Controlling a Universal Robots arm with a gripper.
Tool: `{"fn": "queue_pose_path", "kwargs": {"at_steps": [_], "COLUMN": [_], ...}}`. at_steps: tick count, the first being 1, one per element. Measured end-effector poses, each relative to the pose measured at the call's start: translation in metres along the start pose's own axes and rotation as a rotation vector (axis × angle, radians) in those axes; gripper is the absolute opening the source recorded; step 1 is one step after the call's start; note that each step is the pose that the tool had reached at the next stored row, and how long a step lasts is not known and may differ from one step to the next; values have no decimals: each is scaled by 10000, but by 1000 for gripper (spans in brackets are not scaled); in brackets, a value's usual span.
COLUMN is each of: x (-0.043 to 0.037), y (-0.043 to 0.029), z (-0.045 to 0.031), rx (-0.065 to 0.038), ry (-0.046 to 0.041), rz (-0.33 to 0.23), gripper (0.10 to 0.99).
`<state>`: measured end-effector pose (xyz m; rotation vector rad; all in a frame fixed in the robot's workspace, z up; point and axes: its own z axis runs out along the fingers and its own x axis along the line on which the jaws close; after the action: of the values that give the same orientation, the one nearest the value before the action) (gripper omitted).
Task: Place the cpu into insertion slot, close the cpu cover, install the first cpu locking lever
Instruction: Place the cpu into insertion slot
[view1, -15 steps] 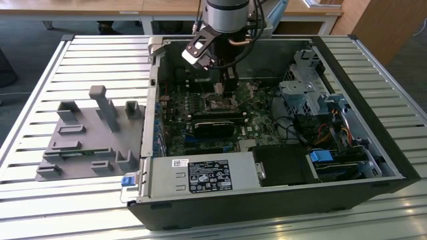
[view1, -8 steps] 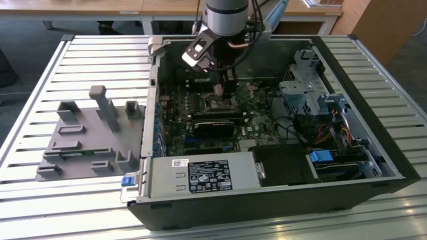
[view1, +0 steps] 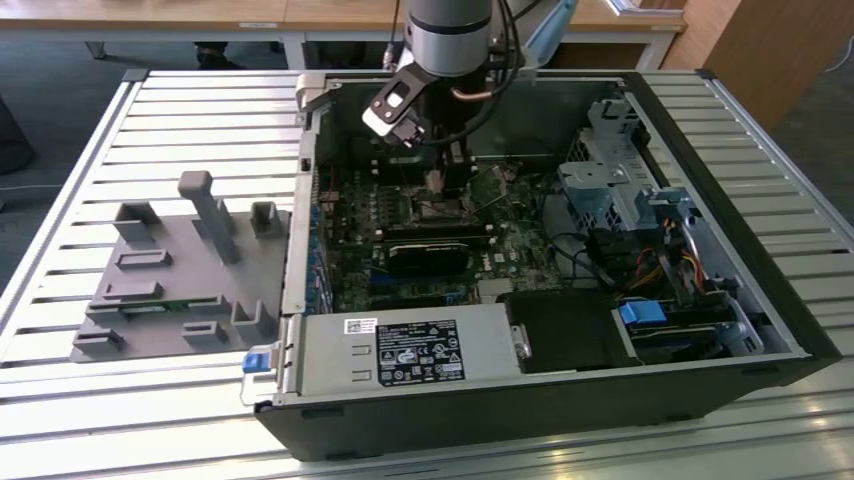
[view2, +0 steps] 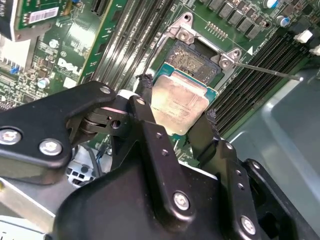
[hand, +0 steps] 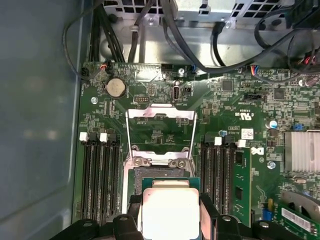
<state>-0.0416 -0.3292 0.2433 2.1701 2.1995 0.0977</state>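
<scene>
My gripper (view2: 177, 100) is shut on the cpu (view2: 181, 106), its two black fingers (view2: 145, 86) pressed against opposite edges of the chip. The cpu (hand: 170, 210) has a dull silver top and a green rim, and hangs partly over the near edge of the insertion slot (hand: 161, 173). Part of the dark pin field of the insertion slot (view2: 192, 59) still shows beyond the chip. The cpu cover (hand: 160, 114) stands folded back, open, on the slot's far side. A thin metal lever (view2: 265, 70) sticks out beside the socket. In the exterior view the gripper (view1: 447, 182) reaches down into the open computer case.
Black memory slots (hand: 100, 175) flank the socket on both sides. A green card (hand: 241, 182) stands close by. Cables (hand: 200, 60) run along the board's edge. A grey fixture (view1: 180, 265) sits on the slatted table at the exterior view's left. A power supply (view1: 407, 350) and drive cage (view1: 614, 180) fill the case.
</scene>
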Motion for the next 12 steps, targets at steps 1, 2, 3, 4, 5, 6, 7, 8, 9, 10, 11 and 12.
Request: {"fn": "queue_pose_path", "kwargs": {"at_steps": [1, 2, 3, 4, 5, 6, 7, 8, 9, 10, 11, 12], "x": [4, 8, 11, 15, 19, 23, 26, 28, 29, 30, 31, 31], "y": [-7, -13, -19, -25, -29, -34, -37, -38, -39, -40, -41, -42], "z": [9, 19, 29, 40, 51, 63, 77, 89, 100, 110, 119, 128], "rx": [1, 1, 1, 1, 1, 1, 2, 4, 5, 5, 5, 7], "ry": [0, -1, -1, 0, 0, 0, 0, 0, 0, 0, 1, 1], "rz": [1, 0, 0, 0, 0, -1, 0, 0, -1, -2, 0, -1], "gripper": [537, 537, 537, 537, 537, 537, 537, 537, 537, 537, 537, 537]}}
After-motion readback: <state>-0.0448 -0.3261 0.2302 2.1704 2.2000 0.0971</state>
